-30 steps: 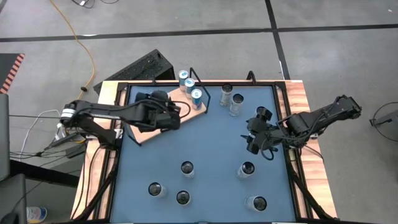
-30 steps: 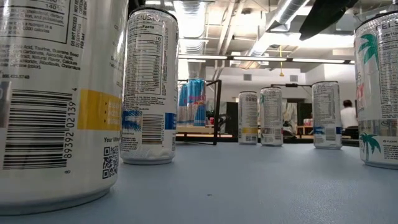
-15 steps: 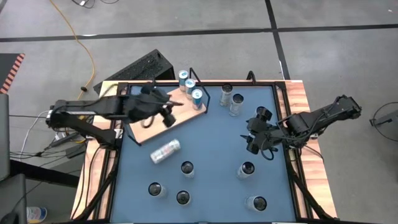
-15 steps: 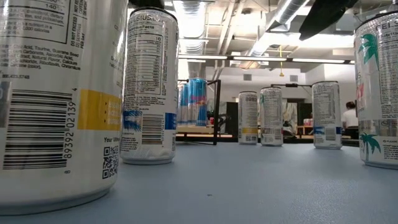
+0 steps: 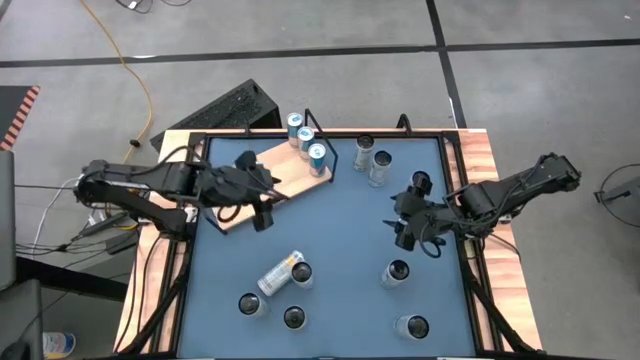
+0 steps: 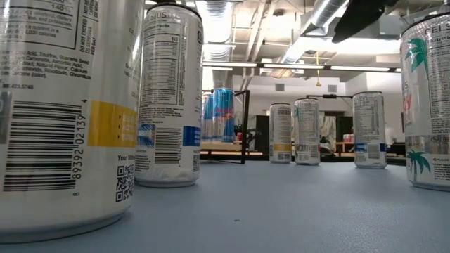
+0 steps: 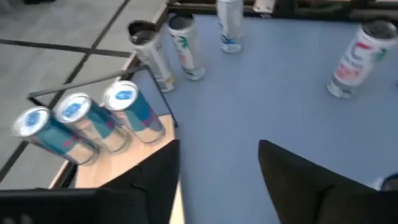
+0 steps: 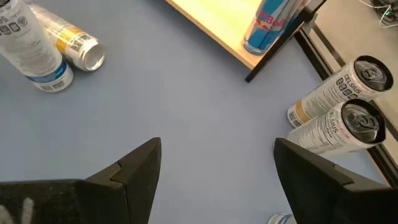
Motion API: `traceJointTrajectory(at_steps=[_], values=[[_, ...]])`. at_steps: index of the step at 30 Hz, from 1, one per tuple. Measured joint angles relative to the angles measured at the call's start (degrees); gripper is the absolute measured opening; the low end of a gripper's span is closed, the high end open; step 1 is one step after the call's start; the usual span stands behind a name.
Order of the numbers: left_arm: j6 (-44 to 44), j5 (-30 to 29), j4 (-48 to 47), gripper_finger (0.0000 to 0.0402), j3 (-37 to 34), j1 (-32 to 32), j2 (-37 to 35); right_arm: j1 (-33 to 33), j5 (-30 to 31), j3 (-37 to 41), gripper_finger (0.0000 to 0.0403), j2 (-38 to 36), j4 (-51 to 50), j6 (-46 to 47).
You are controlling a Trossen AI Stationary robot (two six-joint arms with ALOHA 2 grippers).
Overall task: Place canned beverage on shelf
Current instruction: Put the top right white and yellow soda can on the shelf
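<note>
A silver and yellow can (image 5: 280,272) lies on its side on the blue tabletop, against a standing can (image 5: 301,273); the right wrist view shows the lying can (image 8: 74,46) too. The pale-wood shelf (image 5: 240,205) lies at the far left, with three blue cans (image 5: 305,137) upright at its wire-frame end. My left gripper (image 5: 262,210) hangs open over the shelf's near edge, nothing between its fingers (image 7: 155,180). My right gripper (image 5: 405,228) hovers open at the right side, also holding nothing (image 8: 217,174).
Two cans (image 5: 372,158) stand at the far middle, and several more stand near the front, such as the can (image 5: 397,270) and the can (image 5: 247,303). A black frame (image 5: 445,200) rims the tabletop. A black box lies beyond the far edge.
A can has come to lie on its side on the tabletop and has rolled from beside the shelf toward the near edge, ending against a standing can. My left gripper has moved toward the table's near edge, risen and turned at the wrist.
</note>
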State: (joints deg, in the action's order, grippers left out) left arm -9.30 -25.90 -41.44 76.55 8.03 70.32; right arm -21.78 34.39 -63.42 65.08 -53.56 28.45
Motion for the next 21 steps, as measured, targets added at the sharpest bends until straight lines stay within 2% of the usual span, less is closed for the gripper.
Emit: traceJointTrajectory(at_steps=[4, 6, 9, 13, 17, 21], values=[[-1.0, 0.8, -0.1, 0.0256, 0.0, 1.9, 2.7, 0.0, -2.4, 0.0, 0.0295, 0.0, 1.6, -0.8], [-1.2, 3.9, -0.4, 0.0269, 0.0, 2.8, 4.1, 0.0, -5.1, 0.0, 0.0295, 0.3, 4.0, -2.2], [-1.7, 10.1, 0.2, 0.0276, 0.0, 4.6, 6.0, -0.5, -8.0, 0.0, 0.0295, 1.0, 6.4, -3.9], [-0.8, 14.9, 2.9, 0.0277, -0.1, 9.3, 9.8, -1.3, -7.6, -0.1, 0.0295, 2.3, 6.7, -4.1], [0.5, 15.0, 6.3, 0.0277, 1.0, 14.7, 13.6, -2.3, -7.4, 0.0, 0.0295, 4.2, 6.7, -3.4], [-1.8, 9.1, 5.6, 0.0277, 2.6, 18.4, 17.1, -3.4, -7.4, 0.0, 0.0295, 6.8, 7.6, -3.1]])
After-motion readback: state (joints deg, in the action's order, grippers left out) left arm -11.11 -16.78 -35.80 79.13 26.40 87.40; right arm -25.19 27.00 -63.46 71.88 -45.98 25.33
